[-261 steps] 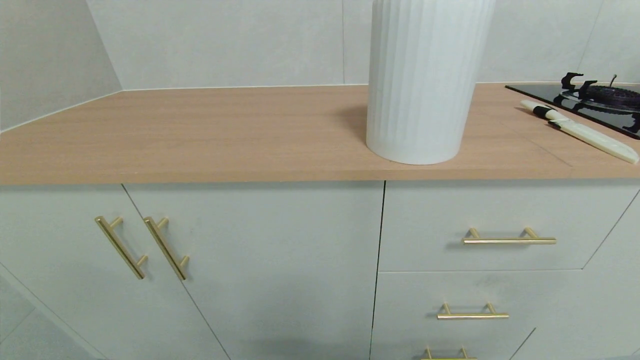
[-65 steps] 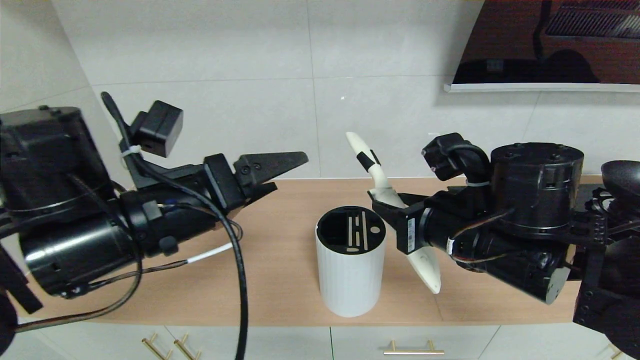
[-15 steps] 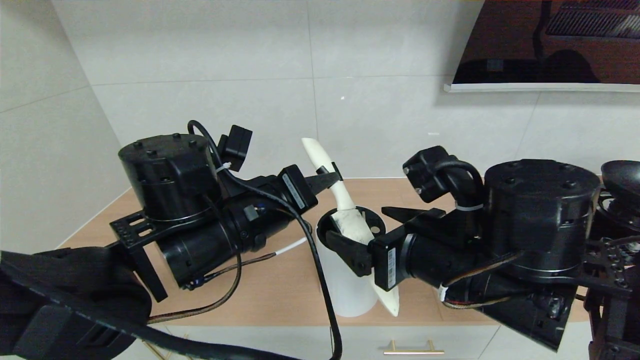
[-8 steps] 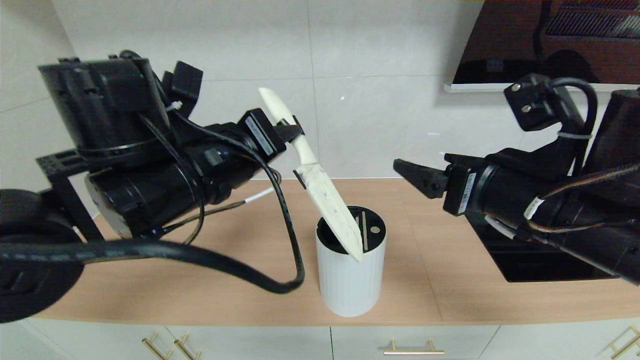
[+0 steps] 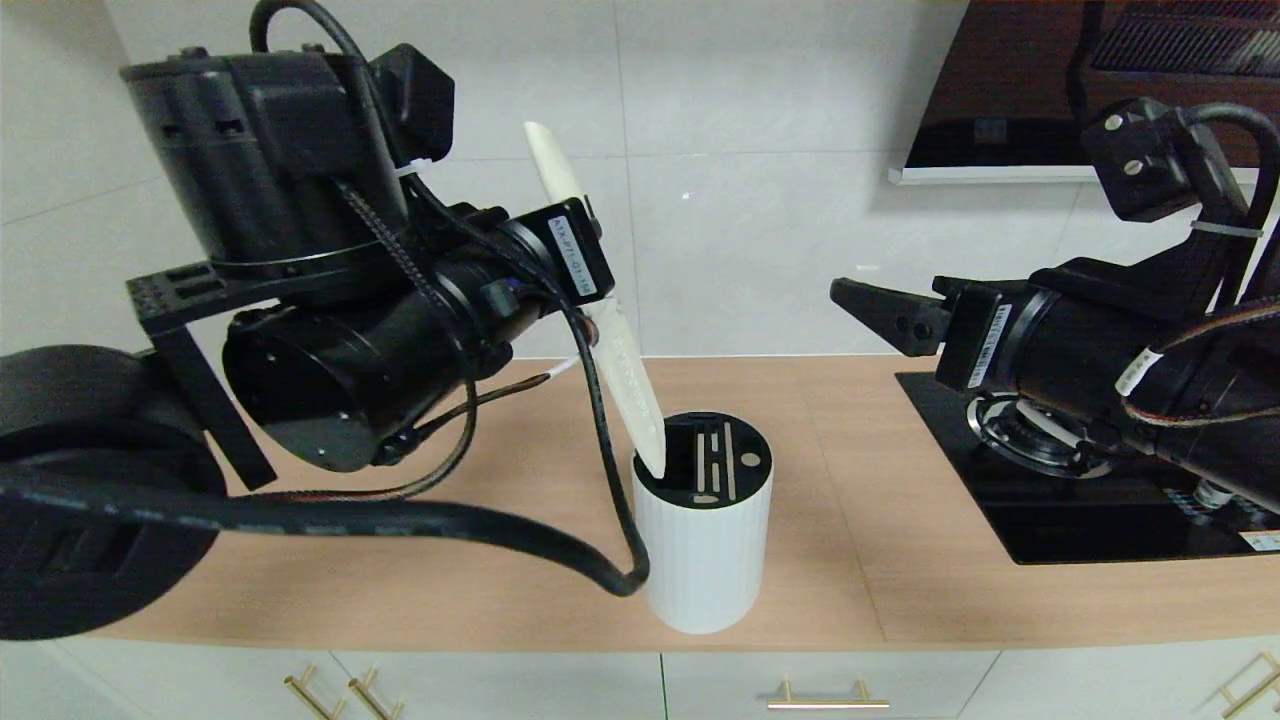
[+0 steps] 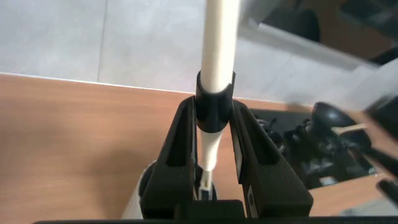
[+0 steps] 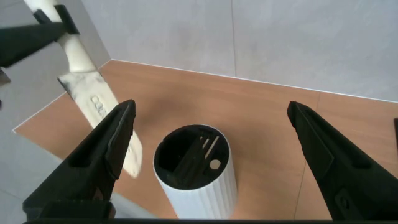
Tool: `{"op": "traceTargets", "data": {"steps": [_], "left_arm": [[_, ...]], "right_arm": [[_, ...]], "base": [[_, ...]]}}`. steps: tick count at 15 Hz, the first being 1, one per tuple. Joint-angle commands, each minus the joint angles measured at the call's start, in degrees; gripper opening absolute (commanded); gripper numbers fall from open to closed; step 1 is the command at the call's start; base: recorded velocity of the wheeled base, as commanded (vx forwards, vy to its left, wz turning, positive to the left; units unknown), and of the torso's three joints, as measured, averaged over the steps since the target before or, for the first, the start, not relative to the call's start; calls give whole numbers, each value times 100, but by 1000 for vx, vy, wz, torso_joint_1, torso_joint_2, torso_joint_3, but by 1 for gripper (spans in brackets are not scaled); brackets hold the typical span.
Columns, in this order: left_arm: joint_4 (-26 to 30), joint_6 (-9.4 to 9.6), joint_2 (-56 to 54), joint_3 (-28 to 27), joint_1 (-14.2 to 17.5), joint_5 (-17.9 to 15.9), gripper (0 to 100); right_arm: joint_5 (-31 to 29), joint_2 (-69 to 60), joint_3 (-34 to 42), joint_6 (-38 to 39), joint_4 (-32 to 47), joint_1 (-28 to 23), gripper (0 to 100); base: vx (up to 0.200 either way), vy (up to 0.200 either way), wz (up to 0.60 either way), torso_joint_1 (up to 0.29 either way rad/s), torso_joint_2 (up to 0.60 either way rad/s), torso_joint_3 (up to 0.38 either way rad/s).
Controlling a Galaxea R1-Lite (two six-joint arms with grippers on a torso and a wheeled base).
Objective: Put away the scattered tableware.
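Observation:
My left gripper (image 5: 592,262) is shut on the black band of a white knife (image 5: 628,378). The handle points up and the blade slants down. The blade tip sits at the left edge of the opening of a white ribbed holder (image 5: 705,545) near the counter's front edge. In the left wrist view the knife handle (image 6: 218,50) rises between the fingers (image 6: 181,146). My right gripper (image 5: 872,306) hangs open and empty to the right of the holder. In its wrist view the right gripper (image 7: 211,112) frames the holder (image 7: 198,177), with the knife (image 7: 94,102) beside it.
A black gas stove (image 5: 1050,505) is set into the wooden counter (image 5: 880,500) on the right, under a dark range hood (image 5: 1080,95). The holder's top has slots (image 5: 712,455). Gold drawer handles (image 5: 825,700) line the cabinet front below.
The knife passed from my right gripper to my left. Since half a second ago the left gripper has raised and steepened it, bringing the tip to the holder's left rim; the right gripper drew back right.

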Motion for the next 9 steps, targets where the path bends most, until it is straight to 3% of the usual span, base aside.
{"op": "traceTargets", "data": {"steps": [1, 2, 3, 5, 6, 9], "left_arm": [[-389, 302, 328, 21, -356, 493, 0], [-706, 610, 539, 4, -356, 889, 0], [-881, 750, 636, 4, -356, 1047, 0], [-2112, 1445, 1154, 21, -374, 1504, 0], [-2419, 1603, 1321, 21, -374, 1610, 0], [-2507, 1629, 1453, 21, -400, 1601, 0]], "right_arm": [[-4, 89, 7, -1, -12, -12, 100], [-4, 98, 16, -1, -12, -12, 100], [-4, 107, 16, -1, -12, -12, 100], [-4, 116, 16, -1, -30, -12, 100], [-4, 116, 16, -1, -30, -12, 100], [-4, 116, 16, -10, -30, -12, 100]], "base": [[0, 0, 0, 0, 0, 0], [0, 0, 0, 0, 0, 0], [0, 0, 0, 0, 0, 0], [0, 0, 0, 0, 0, 0], [0, 0, 0, 0, 0, 0], [0, 0, 0, 0, 0, 0]]}}
